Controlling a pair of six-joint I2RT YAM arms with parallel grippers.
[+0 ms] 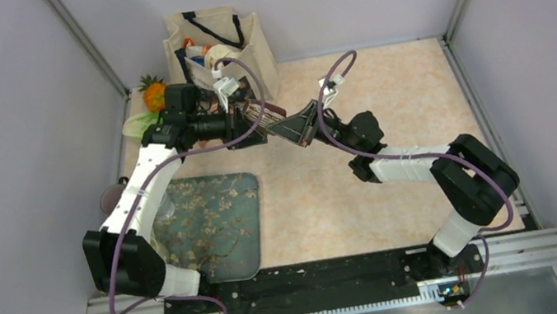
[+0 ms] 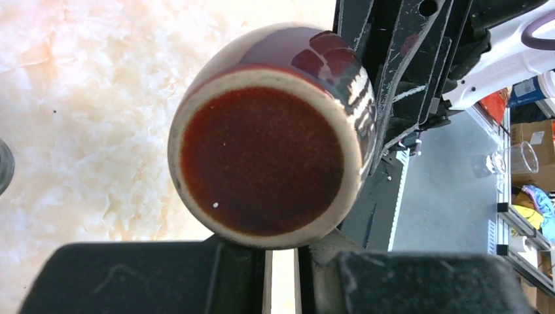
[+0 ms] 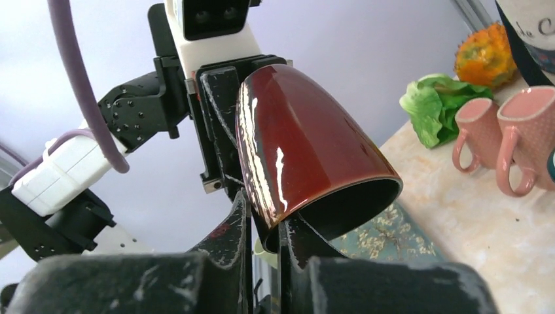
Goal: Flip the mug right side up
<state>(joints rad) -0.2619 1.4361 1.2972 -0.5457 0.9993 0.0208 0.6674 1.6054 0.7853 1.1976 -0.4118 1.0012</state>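
A glossy dark red mug (image 1: 262, 114) hangs in the air on its side between both grippers, above the far middle of the table. In the left wrist view its unglazed base (image 2: 262, 160) faces the camera. My left gripper (image 2: 281, 252) is nearly shut under the mug's side, apparently on the handle, which is hidden. In the right wrist view the mug (image 3: 307, 137) opens down to the right. My right gripper (image 3: 264, 226) is shut on the rim, one finger inside and one outside. The left gripper (image 3: 219, 118) lies along the mug's left side.
A beige tote bag (image 1: 221, 45) full of items stands at the back. An orange fruit (image 1: 154, 96) and lettuce (image 1: 139, 125) lie at the back left, with two pink mugs (image 3: 504, 131) beside them. A floral mat (image 1: 214, 225) lies front left.
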